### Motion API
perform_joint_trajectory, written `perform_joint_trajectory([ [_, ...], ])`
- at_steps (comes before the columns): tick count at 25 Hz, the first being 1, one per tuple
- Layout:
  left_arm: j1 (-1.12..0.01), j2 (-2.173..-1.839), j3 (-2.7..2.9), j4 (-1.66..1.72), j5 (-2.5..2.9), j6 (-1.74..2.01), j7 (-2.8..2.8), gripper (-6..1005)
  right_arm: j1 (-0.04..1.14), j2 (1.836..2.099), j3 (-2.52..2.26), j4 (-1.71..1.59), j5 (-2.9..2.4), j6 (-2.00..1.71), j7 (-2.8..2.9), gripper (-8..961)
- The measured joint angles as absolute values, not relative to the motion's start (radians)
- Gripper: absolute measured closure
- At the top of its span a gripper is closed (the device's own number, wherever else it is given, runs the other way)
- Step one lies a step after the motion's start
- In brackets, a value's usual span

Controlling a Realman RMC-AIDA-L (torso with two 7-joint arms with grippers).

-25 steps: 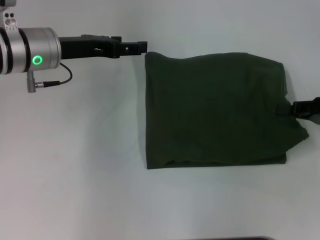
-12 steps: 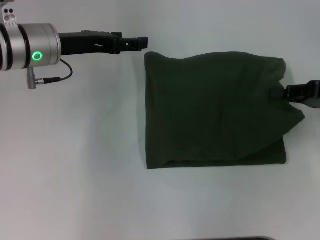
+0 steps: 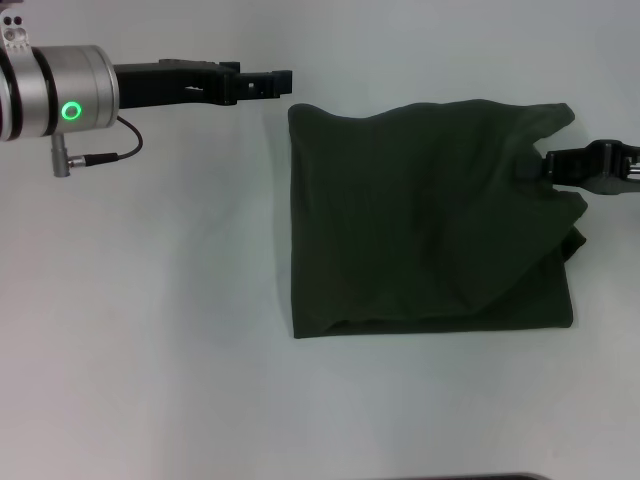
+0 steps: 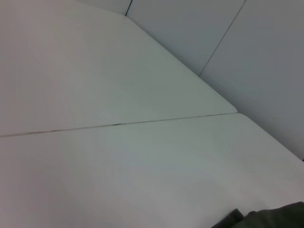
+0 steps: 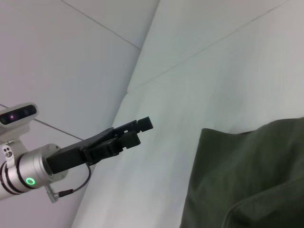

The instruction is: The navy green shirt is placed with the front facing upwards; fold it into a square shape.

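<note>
- Head view: the navy green shirt (image 3: 425,225) lies already folded on the white bench (image 3: 150,330), a near-rectangular pad with its right edge lifted and pulled inward.
- The right gripper (image 3: 548,166) pinches that right edge, closed on the cloth at the upper right side; the fabric bunches and dimples around the grip.
- The left gripper (image 3: 280,83) hangs just beyond the shirt's upper left corner, apart from the cloth and carrying nothing; I cannot tell how wide its jaws stand.
- Risk, as I judge it: only one point of the edge is held, so the lower right corner could trail and drag, leaving a skewed fold instead of a square.
- The thin pinch could slip out, since several soft layers are stacked there and only the top ones may be caught.
- With nothing pinning the left side, the whole pad could slide across the smooth bench rather than fold over.
- Material: limp, matte dark olive cotton, faintly wrinkled, with soft rounded fold lines and a wavy top edge.
- The right wrist view shows the same cloth as thick draped folds; the bench reads hard, smooth and pale with a thin seam.
</note>
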State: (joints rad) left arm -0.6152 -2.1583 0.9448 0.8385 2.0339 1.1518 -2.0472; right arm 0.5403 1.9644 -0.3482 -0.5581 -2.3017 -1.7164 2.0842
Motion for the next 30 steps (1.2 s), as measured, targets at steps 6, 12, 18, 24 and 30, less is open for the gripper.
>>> perform_joint_trajectory([
  [6, -0.615, -2.158, 0.945, 0.838, 2.034, 1.153, -2.047, 103, 0.562, 1.968, -0.349, -0.558, -2.301, -1.719, 2.080, 910],
  [12, -0.618, -2.158, 0.946, 0.839, 2.034, 1.153, -2.049, 104, 0.592, 1.972, -0.353, -0.558, -2.301, -1.721, 2.078, 910],
  [18, -0.618, -2.158, 0.945, 0.839, 2.034, 1.152, -2.050, 104, 0.643, 1.980, -0.364, -0.558, -2.301, -1.734, 2.080, 910],
  [24, -0.618, -2.157, 0.945, 0.839, 2.034, 1.123, -2.049, 104, 0.689, 1.988, -0.364, -0.570, -2.301, -1.748, 2.080, 910],
  [30, -0.615, -2.143, 0.898, 0.842, 2.034, 1.085, -2.040, 104, 0.730, 1.997, -0.366, -0.578, -2.301, -1.749, 2.084, 910],
])
